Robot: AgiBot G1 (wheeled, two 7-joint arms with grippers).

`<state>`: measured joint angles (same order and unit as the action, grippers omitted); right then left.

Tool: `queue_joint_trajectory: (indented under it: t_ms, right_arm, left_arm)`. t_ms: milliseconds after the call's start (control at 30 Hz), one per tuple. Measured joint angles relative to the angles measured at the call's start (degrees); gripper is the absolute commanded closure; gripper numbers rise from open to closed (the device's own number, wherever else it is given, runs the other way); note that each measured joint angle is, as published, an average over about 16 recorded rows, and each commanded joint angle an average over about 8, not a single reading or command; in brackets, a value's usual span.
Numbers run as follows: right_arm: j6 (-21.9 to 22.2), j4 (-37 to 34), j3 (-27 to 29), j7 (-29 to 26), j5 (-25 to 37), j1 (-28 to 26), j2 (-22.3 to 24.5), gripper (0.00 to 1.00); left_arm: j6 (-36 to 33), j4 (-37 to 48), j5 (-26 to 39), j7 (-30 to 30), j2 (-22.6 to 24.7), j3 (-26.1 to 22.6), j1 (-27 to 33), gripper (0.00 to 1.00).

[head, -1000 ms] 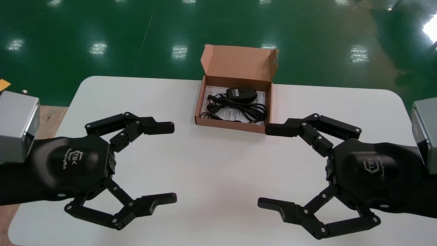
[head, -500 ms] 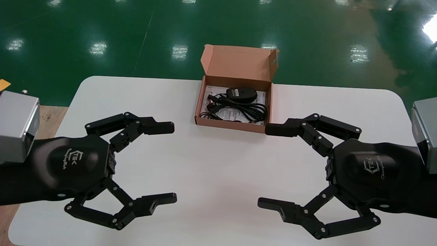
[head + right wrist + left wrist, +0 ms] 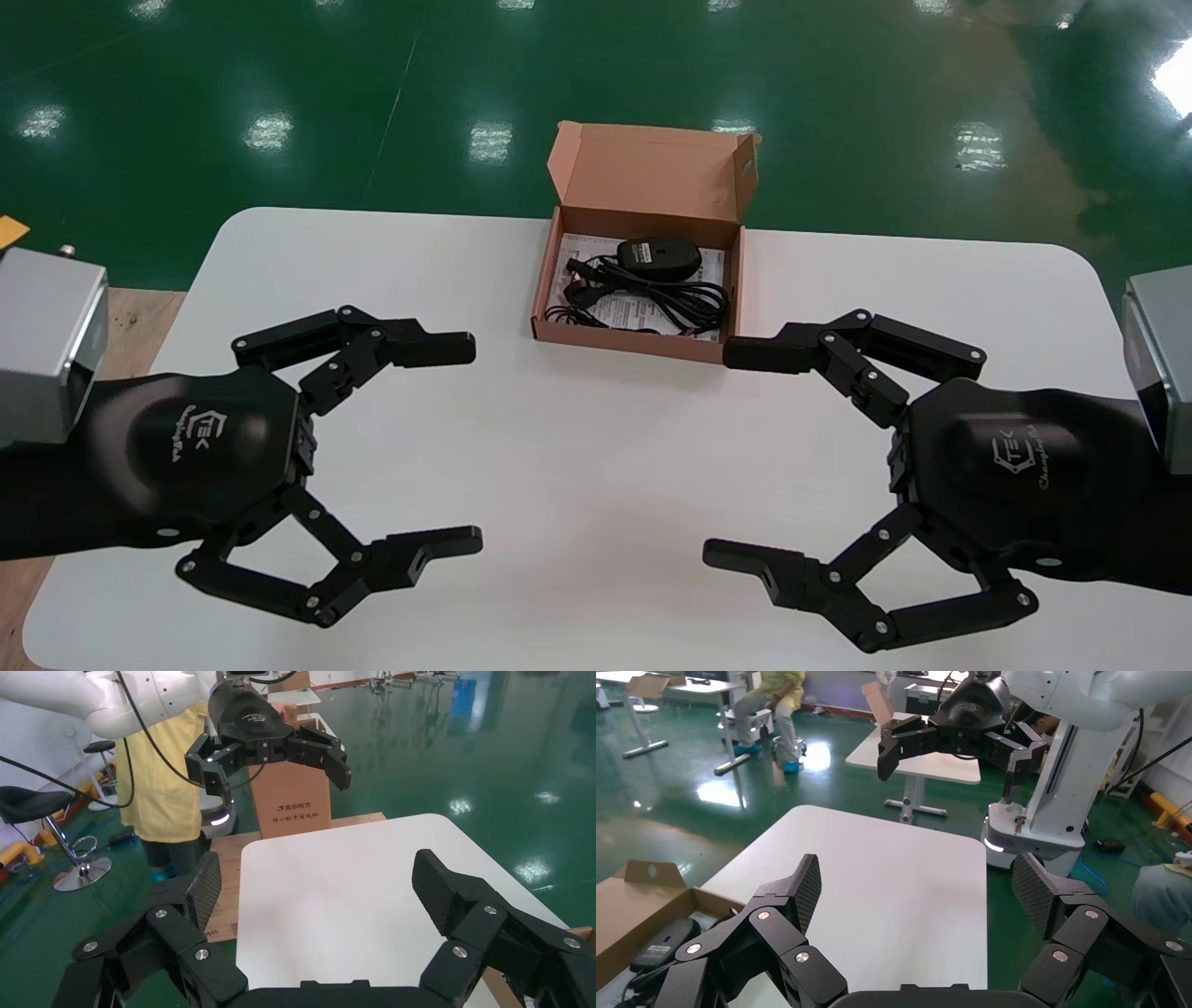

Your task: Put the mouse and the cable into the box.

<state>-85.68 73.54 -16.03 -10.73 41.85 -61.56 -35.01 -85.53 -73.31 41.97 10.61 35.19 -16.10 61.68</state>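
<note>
Brown cardboard box (image 3: pixel 633 342), its lid standing open, is sitting at the far middle of the white table (image 3: pixel 596 419). The black mouse (image 3: pixel 658 255) is lying inside it against the far wall. The black coiled cable (image 3: pixel 652 300) is lying just nearer than the mouse, also inside, and both are resting on a white printed leaflet (image 3: pixel 579 248). The cable's plug ends are tangling together and are hard to make out. In the left wrist view the box is running off the picture's edge, and a finger link is partly hiding the mouse. Both forearms are running out of the head view at its sides. The left gripper (image 3: pixel 468 443) is hovering over the near left of the table and the right gripper (image 3: pixel 722 454) over the near right. Each is spreading its jaws wide and gripping nothing. The right gripper's far fingertip (image 3: pixel 745 354) is overlapping the box's near right corner in the head view, but they are not touching.
</note>
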Motion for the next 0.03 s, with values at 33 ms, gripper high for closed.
queue_joint_trajectory:
  t_ms: [33]
  right_arm:
    - [0.0, 0.0, 0.0, 0.0, 0.0, 0.0, 0.0, 0.0]
  left_arm:
    - [0.0, 0.0, 0.0, 0.0, 0.0, 0.0, 0.0, 0.0]
